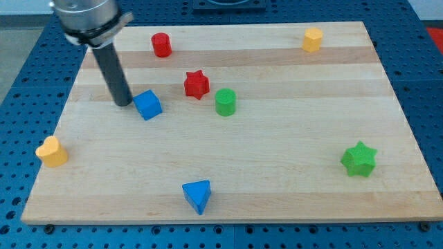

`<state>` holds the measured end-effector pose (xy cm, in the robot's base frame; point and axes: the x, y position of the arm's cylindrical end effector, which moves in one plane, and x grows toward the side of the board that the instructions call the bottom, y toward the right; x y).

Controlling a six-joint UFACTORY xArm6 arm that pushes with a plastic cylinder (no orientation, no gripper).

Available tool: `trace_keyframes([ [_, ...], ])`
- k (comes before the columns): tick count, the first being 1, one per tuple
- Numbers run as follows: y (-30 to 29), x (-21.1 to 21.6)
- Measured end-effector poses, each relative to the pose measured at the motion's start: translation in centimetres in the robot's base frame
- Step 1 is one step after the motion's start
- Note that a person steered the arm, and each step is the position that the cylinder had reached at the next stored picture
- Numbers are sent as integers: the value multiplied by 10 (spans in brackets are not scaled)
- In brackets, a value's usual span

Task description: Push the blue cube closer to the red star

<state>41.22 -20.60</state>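
Note:
The blue cube (147,105) sits on the wooden board left of centre. The red star (196,84) lies up and to the right of it, a short gap away. My tip (123,104) is at the end of the dark rod, just to the left of the blue cube, close to its left face or touching it; I cannot tell which.
A green cylinder (225,102) stands right of the red star. A red cylinder (161,45) is at the top. A yellow block (313,39) sits top right, another yellow block (52,151) at the left edge. A blue triangle (198,196) is at the bottom, a green star (358,159) at the right.

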Motion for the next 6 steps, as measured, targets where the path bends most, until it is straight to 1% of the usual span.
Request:
trace_keyframes([
  [1,6,10],
  [3,69,33],
  [4,86,26],
  [5,80,23],
  [6,46,44],
])
